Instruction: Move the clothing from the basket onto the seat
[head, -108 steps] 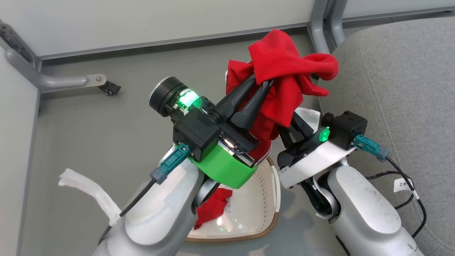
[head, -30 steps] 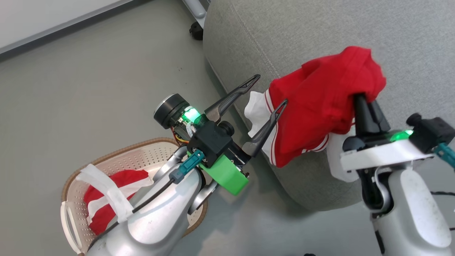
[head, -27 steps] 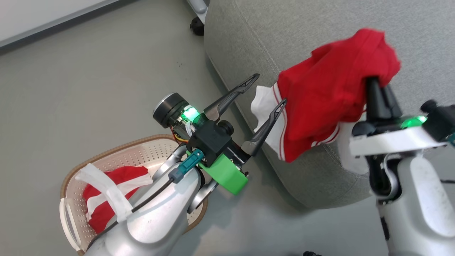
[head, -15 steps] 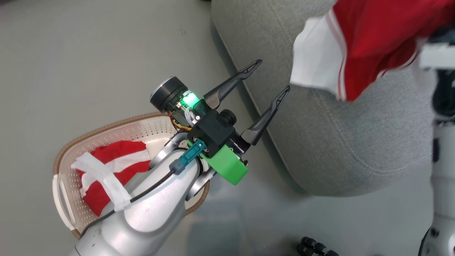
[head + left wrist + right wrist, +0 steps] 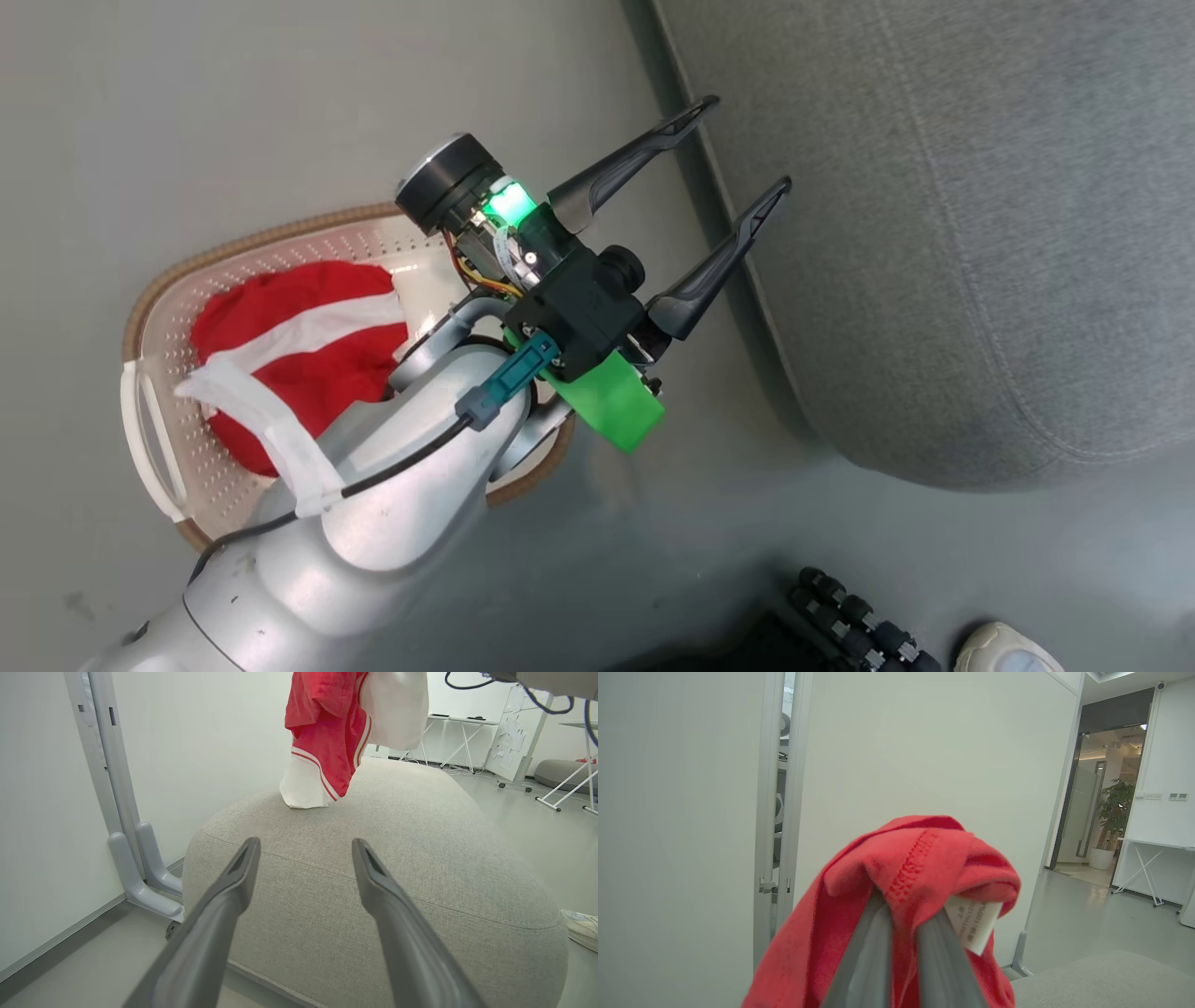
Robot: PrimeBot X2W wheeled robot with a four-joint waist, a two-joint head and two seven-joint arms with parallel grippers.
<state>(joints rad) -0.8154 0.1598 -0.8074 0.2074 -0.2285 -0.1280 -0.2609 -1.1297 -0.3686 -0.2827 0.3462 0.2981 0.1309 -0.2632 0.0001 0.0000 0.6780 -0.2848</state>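
Right gripper [image 5: 904, 914] clenched on red garment [image 5: 920, 858], which hung over seat [image 5: 383, 868]. White care tag [image 5: 973, 921] on garment, print unreadable. Left gripper [image 5: 744, 143] spread wide, empty, near seat edge. Striped garment [image 5: 299, 359] lay in basket [image 5: 233, 248].

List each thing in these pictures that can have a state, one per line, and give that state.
left gripper, open, holding nothing.
right gripper, shut on the held garment.
held garment, hanging bunched above the seat.
second garment, crumpled inside the basket.
basket, upright on the floor, one garment inside.
seat, under the hanging garment, nothing released on it yet.
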